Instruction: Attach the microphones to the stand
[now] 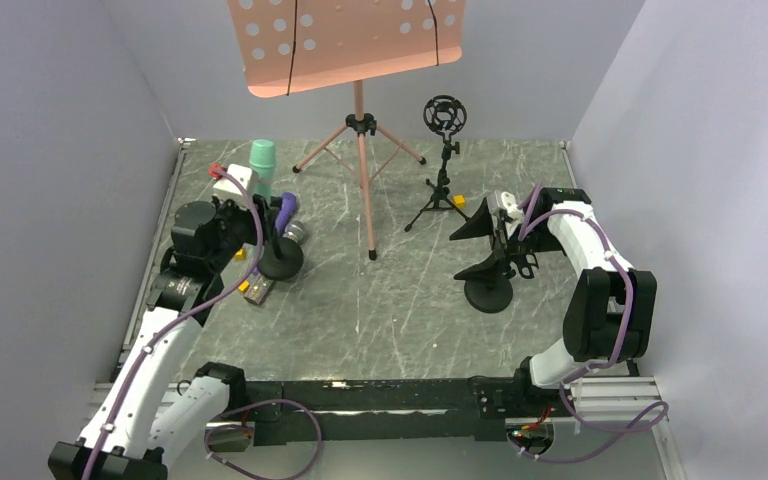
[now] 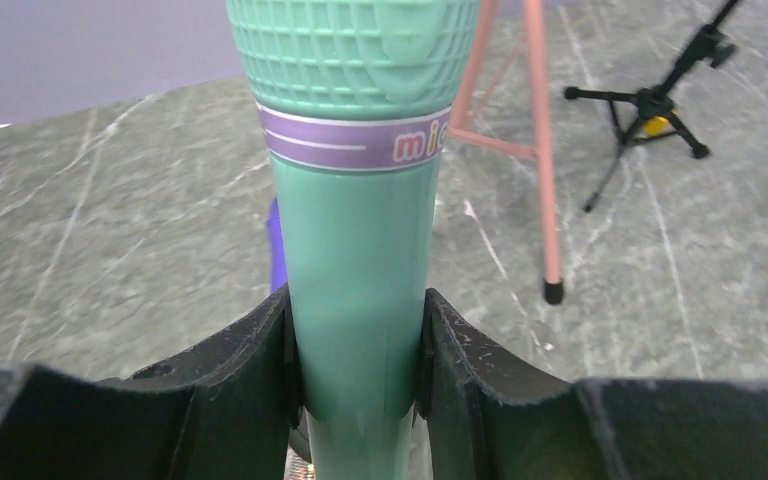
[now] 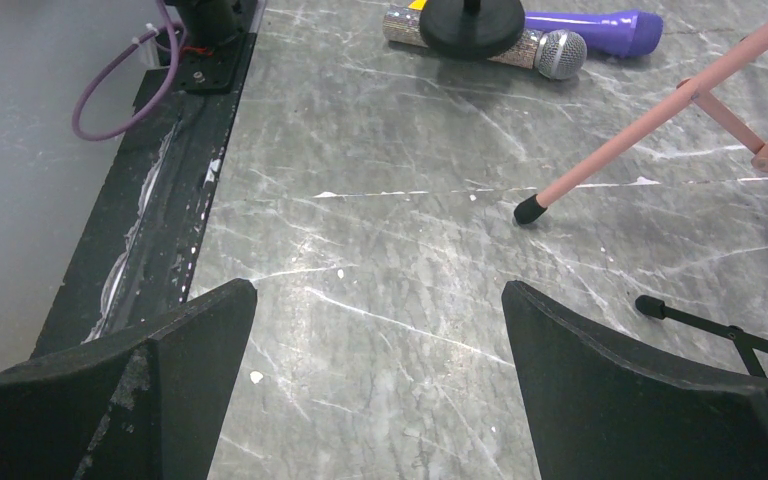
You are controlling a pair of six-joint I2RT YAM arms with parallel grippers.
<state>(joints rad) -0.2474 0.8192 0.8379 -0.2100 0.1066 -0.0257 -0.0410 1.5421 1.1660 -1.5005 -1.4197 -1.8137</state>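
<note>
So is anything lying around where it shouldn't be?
Yes. The purple microphone and the glittery silver microphone lie flat on the table by a stand's round black base, not clipped to anything. The mint green microphone is held in the left gripper. Nothing looks spilled or broken.

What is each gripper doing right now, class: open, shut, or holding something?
Left gripper: shut on the mint green microphone.
Right gripper: open, holding nothing.
</note>
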